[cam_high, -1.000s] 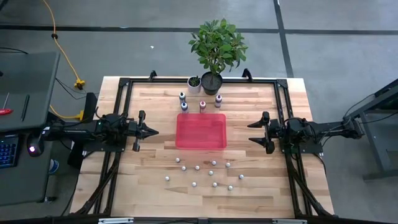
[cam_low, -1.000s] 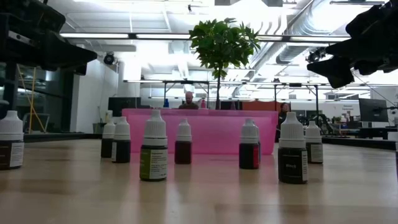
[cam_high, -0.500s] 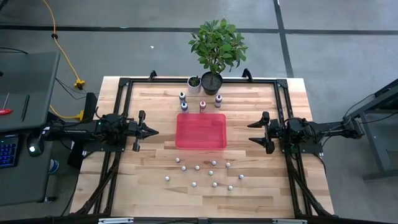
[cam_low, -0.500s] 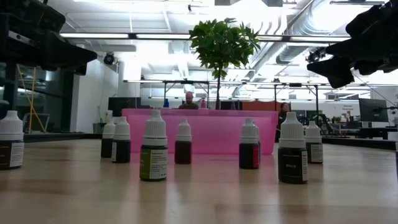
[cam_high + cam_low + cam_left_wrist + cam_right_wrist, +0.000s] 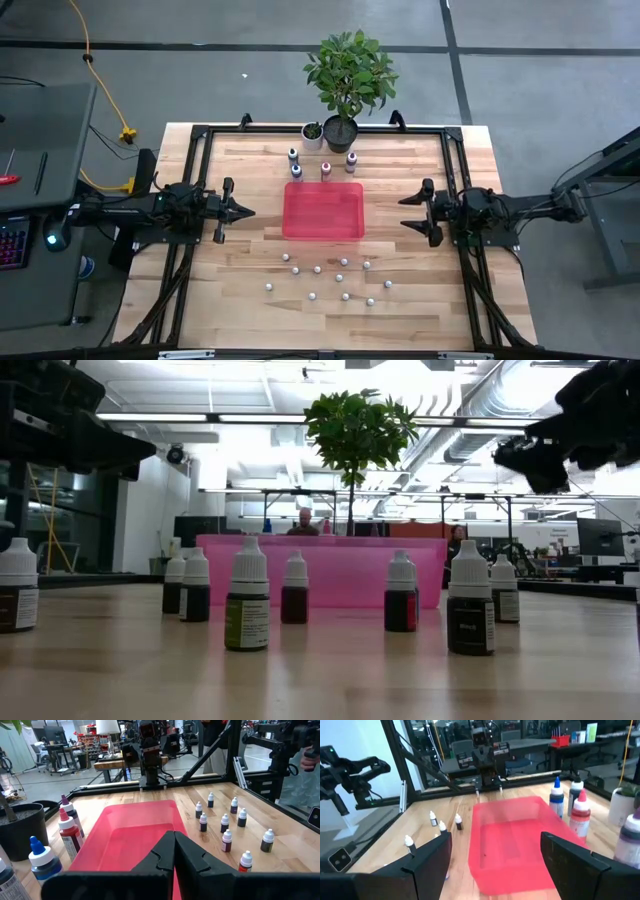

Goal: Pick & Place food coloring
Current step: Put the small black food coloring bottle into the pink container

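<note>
The food coloring is several tiny white-capped bottles (image 5: pixel 317 268) standing upright on the wooden table, on the near side of the red tray (image 5: pixel 323 210). They show in the low view (image 5: pixel 247 595) and in the left wrist view (image 5: pixel 227 840). My left gripper (image 5: pixel 245 211) hovers shut at the tray's left, pointing level toward it, its fingers (image 5: pixel 174 851) closed together. My right gripper (image 5: pixel 408 211) hovers open at the tray's right and also points level, with nothing between its fingers (image 5: pixel 427 855). Neither gripper touches a bottle.
Four larger dropper bottles (image 5: pixel 326 168) stand just beyond the tray's far edge. Behind them are a leafy plant in a black pot (image 5: pixel 340 130) and a small white pot (image 5: pixel 313 131). A black frame (image 5: pixel 200 135) rims the table.
My right gripper has risen a little and stays open and level. My left gripper and the bottles have kept still.
</note>
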You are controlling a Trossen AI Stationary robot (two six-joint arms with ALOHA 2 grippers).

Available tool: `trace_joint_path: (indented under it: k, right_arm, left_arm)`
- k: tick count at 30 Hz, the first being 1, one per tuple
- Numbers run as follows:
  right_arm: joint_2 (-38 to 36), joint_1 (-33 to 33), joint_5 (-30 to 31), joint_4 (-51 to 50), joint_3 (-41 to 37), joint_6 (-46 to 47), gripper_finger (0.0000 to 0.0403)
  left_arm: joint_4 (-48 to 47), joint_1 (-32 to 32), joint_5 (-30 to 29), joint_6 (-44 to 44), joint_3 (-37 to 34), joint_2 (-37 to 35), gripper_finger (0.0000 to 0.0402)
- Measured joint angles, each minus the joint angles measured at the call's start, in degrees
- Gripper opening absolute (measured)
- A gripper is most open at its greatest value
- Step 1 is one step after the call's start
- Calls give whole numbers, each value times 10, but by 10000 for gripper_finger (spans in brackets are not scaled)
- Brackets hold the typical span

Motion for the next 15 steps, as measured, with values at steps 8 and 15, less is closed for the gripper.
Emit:
trace_joint_path:
  k: [8,15]
  right_arm:
    - [104,0,8,-190,172,-12,293]
    - [246,0,5,-287,341,94,293]
  left_arm:
    - [0,0,0,0,0,0,0]
    - [0,0,0,0,0,0,0]
